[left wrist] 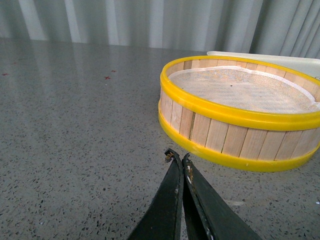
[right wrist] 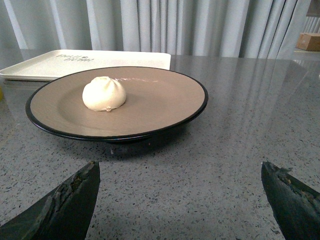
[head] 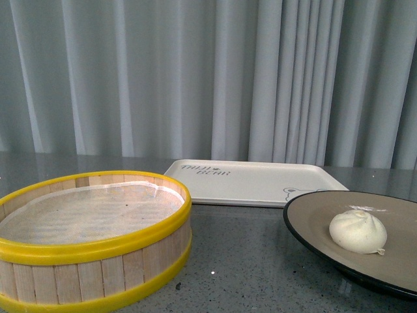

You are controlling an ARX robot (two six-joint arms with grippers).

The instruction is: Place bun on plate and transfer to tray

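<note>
The white pleated bun [head: 358, 231] sits on the tan-grey plate [head: 313, 215] with a black rim, at the front right of the table. Both show in the right wrist view, the bun [right wrist: 104, 93] lying on the plate [right wrist: 165, 100]. The cream tray [head: 254, 182] lies behind the plate, empty; it also shows in the right wrist view [right wrist: 45, 65]. My right gripper [right wrist: 180, 172] is open and empty, a short way in front of the plate. My left gripper [left wrist: 177, 157] is shut on nothing, just in front of the steamer basket. Neither gripper shows in the front view.
A wooden steamer basket [head: 91, 261] with yellow rims and a white liner stands at the front left, also in the left wrist view [left wrist: 240, 115]. The table [head: 247, 261] is grey speckled stone. Grey curtains [head: 208, 72] hang behind. A cardboard box [right wrist: 310, 41] sits far off.
</note>
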